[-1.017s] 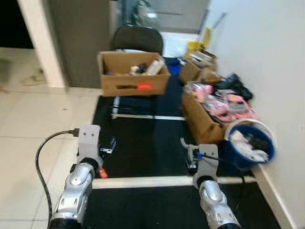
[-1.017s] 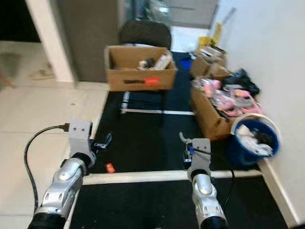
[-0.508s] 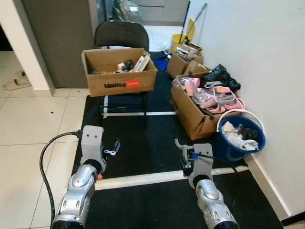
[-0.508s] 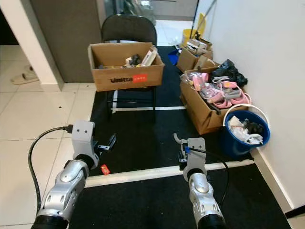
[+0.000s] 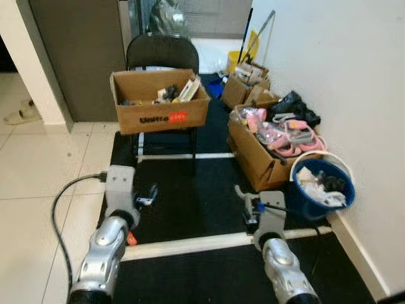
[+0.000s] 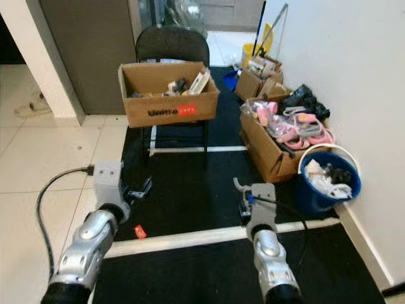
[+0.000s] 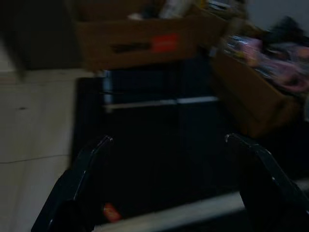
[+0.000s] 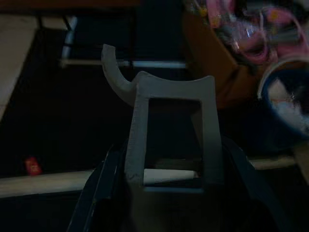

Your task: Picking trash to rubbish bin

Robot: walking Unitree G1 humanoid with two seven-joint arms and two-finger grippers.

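Red scrap beside left claw

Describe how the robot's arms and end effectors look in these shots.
Both arms are ribbed silver metal, each topped by a grey box-like wrist block. A black cable loops to the left arm; a thinner one runs along the right arm. Left end effector has long black fingers.

A blue bucket is sitting on black matting crossed by white stripes, near a cardboard box.
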